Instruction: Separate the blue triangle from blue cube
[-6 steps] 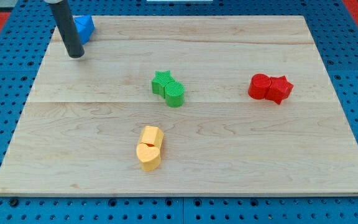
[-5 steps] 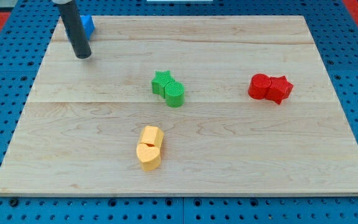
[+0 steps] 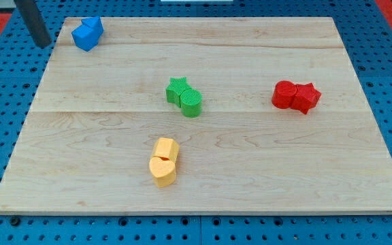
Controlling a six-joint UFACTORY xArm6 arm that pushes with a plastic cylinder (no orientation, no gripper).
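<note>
Two blue blocks sit touching at the board's top-left corner: the blue cube (image 3: 84,36) in front and left, the blue triangle (image 3: 95,26) just behind and to its right. My tip (image 3: 43,43) is off the board's left edge, over the blue pegboard, a short way left of the blue pair and not touching them.
A green star (image 3: 177,88) touches a green cylinder (image 3: 192,103) at mid-board. Two red blocks (image 3: 296,96) sit together at the right. Two yellow blocks (image 3: 163,161) sit stacked front to back at the lower middle. The wooden board (image 3: 250,170) lies on blue pegboard.
My tip has moved left, from the board in front of the blue blocks to beyond the board's left edge. The blue pair now shows in full. The other blocks have not moved.
</note>
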